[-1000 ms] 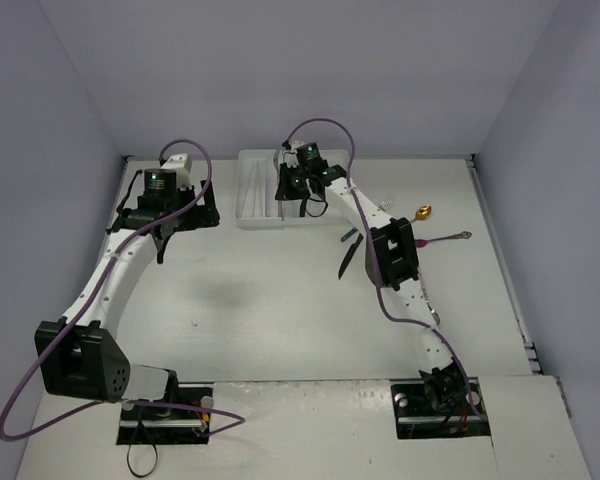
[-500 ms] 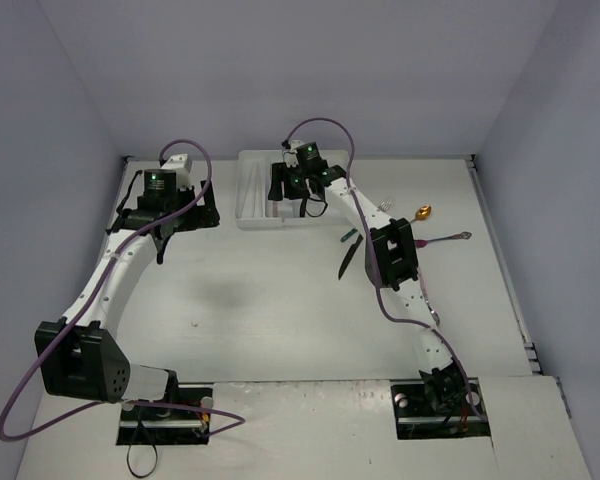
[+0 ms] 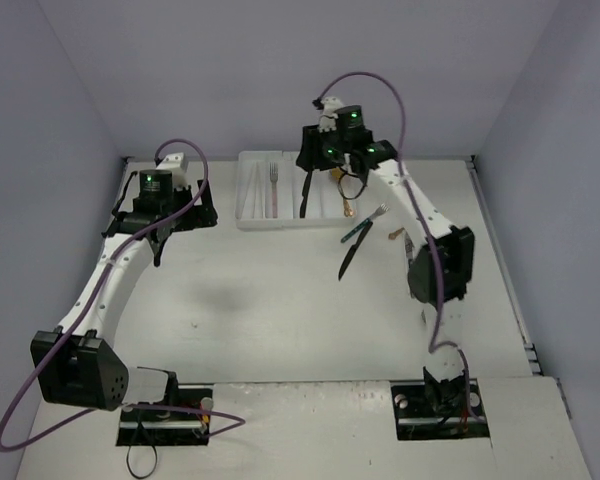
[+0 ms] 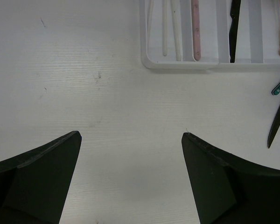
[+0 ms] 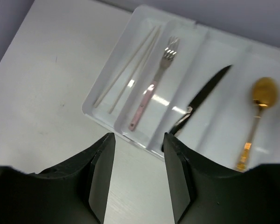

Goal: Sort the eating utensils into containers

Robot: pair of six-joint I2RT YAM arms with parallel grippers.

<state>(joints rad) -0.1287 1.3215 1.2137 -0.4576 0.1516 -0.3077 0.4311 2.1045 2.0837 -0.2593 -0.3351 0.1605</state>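
My right end effector (image 5: 139,140) hangs parted and empty. Just ahead of it the tray (image 5: 99,114) holds one pink-handled fork (image 5: 151,91), one black knife (image 5: 203,98), one gold spoon (image 5: 259,107) and two white sticks (image 5: 126,79), all lying lengthwise with tines, blade tip and bowl pointing away from it. My left end effector (image 4: 130,140) is spread wide and empty, with a second black knife (image 4: 277,119) on the table (image 4: 107,93) ahead to its right.

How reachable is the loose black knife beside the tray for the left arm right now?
Probably yes: the loose black knife lies on bare table, nothing stands between it and the open left end effector, and the right arm sits off to its side.
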